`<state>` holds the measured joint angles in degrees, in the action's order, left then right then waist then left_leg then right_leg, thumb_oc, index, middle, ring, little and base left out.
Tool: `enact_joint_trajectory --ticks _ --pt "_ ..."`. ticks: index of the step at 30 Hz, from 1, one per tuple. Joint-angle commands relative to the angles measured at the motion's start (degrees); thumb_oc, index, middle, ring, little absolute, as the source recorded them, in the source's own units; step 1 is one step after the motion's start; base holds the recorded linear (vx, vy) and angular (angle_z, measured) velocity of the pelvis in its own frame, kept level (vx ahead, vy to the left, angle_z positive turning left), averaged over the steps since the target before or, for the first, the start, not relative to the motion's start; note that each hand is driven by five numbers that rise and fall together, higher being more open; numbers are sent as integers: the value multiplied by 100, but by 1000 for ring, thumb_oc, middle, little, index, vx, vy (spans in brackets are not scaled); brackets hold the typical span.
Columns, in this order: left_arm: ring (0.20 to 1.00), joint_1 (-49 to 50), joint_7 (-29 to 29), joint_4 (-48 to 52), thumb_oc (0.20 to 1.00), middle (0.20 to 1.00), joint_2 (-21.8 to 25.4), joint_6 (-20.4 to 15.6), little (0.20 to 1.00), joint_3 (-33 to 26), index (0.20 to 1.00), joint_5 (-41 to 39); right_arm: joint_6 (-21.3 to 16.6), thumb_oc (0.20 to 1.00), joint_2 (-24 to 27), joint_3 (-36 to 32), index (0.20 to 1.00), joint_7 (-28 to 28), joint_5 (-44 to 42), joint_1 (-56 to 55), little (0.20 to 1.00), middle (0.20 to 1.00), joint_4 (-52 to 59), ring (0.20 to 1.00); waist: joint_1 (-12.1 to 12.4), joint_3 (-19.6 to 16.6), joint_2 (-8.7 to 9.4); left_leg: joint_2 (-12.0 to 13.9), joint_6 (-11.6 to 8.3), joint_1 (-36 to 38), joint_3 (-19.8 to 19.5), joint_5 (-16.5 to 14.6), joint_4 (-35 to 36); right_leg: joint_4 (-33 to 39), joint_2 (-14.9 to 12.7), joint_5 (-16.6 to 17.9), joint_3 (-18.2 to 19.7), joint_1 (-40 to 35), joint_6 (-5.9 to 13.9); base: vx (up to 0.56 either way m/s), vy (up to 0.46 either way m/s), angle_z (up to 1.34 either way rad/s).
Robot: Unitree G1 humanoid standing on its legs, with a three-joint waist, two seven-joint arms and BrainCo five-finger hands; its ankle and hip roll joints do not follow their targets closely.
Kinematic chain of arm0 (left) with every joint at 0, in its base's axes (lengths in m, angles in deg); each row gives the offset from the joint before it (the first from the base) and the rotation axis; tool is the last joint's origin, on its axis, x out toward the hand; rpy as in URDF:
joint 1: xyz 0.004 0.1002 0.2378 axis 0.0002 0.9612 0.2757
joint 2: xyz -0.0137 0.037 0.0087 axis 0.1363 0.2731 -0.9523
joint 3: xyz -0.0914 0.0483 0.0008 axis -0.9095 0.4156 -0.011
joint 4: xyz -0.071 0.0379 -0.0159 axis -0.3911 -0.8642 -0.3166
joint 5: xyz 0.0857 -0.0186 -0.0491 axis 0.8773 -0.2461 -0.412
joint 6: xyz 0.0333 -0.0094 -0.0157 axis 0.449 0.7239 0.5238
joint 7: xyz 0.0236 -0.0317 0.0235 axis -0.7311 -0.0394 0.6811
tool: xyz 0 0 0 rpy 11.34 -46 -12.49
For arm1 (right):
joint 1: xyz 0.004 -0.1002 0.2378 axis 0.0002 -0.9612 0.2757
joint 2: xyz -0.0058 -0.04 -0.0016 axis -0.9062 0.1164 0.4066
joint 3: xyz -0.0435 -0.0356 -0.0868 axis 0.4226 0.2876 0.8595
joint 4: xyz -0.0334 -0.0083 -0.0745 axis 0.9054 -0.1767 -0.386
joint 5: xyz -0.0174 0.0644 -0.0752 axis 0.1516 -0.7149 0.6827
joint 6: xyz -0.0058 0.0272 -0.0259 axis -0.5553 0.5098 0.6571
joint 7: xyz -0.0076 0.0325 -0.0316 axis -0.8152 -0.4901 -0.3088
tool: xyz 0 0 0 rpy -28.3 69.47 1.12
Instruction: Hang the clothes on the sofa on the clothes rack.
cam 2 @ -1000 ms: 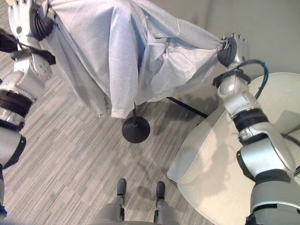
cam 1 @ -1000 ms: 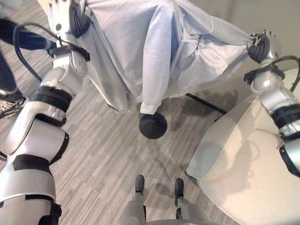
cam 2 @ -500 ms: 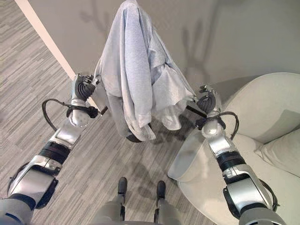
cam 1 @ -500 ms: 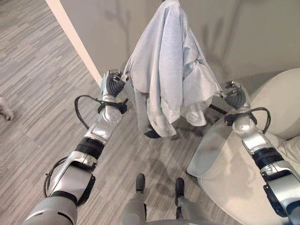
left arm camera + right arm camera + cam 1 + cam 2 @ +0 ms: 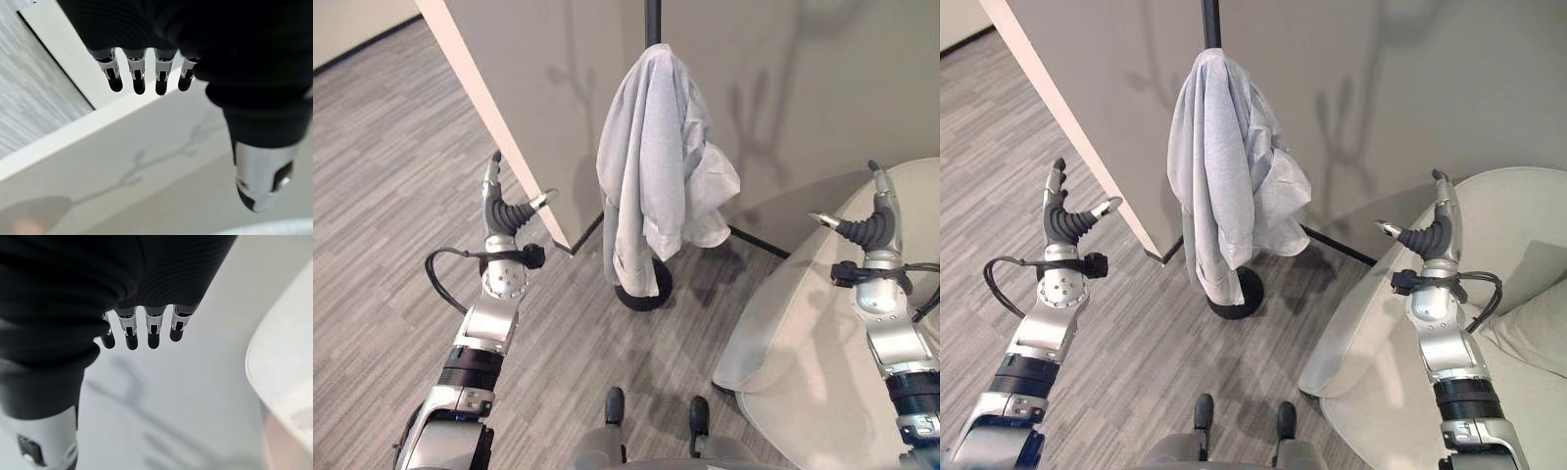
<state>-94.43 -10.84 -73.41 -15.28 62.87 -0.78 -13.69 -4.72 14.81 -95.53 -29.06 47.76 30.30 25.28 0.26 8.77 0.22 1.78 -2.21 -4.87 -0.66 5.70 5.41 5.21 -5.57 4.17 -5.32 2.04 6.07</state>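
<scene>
The light grey garment hangs on the clothes rack, draped over the dark upright pole and falling in folds almost down to the round black base on the striped grey floor. I hold none of it. My left hand is raised to the left of the rack, well apart from the cloth, fingers straight and pointing up with the thumb spread out to the side; it is released and carries nothing. My right hand stands the same way to the right of the rack, fingers extended, thumb apart, grasping nothing, above the edge of the cream sofa. A cushion lies on the sofa seat. Behind the rack stands a plain grey wall with a pale corner edge just beside my left hand.
</scene>
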Motion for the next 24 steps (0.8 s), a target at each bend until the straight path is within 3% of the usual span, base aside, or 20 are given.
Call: enact_joint_trajectory --ticks 1,8,12,14,18,19,20,22,24 --pt "1000 333 -318 -274 1000 1000 125 -437 1000 -262 1000 -498 -161 1000 -35 -552 1000 265 309 -424 1000 1000 120 1000 -87 -518 286 -123 -8 504 403 -932 -41 -21 -214 -149 -20 -78 388 14 27 -12" --pt "1000 1581 -1042 -831 1000 1000 -157 -537 1000 -513 1000 -965 -31 1000 -474 -1389 1000 320 179 -1714 1000 1000 -435 1000 -250 -501 245 -135 59 570 525 -973 -41 -21 -222 -111 81 -85 401 -4 30 -10" --pt "1000 1931 -1675 -2179 1000 1000 -169 -556 1000 -166 1000 -724 19 1000 -670 -1593 1000 365 -506 -2064 1000 1000 -2556 1000 -347 -463 237 -127 80 536 600 -958 -41 -21 -228 -64 148 -10 422 -12 35 -16" --pt "1000 1974 -1757 -2382 1000 1000 -150 -547 1000 -53 1000 -570 -30 1000 -693 -1566 1000 342 -721 -2048 1000 1000 -2971 1000 -356 -458 237 -125 81 531 613 -955 -41 -21 -230 -53 152 4 428 -11 17 -12" --pt "1000 1855 -1941 -3179 1000 1000 -226 -467 1000 351 1000 -228 -332 1000 -941 -1053 1000 -288 -1901 -1734 1000 1000 -4529 1000 -367 -397 246 -123 64 500 652 -921 -41 -23 -217 -32 193 51 434 -28 16 -9" --pt "1000 1845 -1939 -3193 1000 1000 -227 -475 1000 348 1000 -227 -353 1000 -928 -1042 1000 -296 -1918 -1716 1000 1000 -4562 1000 -369 -393 248 -123 63 500 654 -921 -41 -22 -217 -33 195 51 433 -34 -7 -4" --pt "1000 1763 -2025 -3505 1000 1000 -331 -437 1000 465 1000 -175 -313 1000 -1111 -484 1000 -833 -2175 -1606 1000 1000 -5254 1000 -352 -376 270 -117 49 497 666 -898 -41 -21 -216 -23 192 52 426 -22 -8 -3" --pt "1000 1696 -2068 -3706 1000 1000 -376 -413 1000 520 1000 -211 -303 1000 -1181 -254 1000 -1015 -2305 -1524 1000 1000 -5534 1000 -347 -380 282 -118 38 505 664 -888 -41 -21 -213 -22 194 48 419 0 0 0" --pt "1000 1400 -2103 -4532 1000 1000 -568 -394 1000 669 1000 -243 -330 1000 -1535 98 1000 -1398 -2749 -1384 1000 1000 -6264 1000 -338 -411 288 -124 18 543 654 -883 -41 -21 -210 -31 189 6 399 25 -23 5"
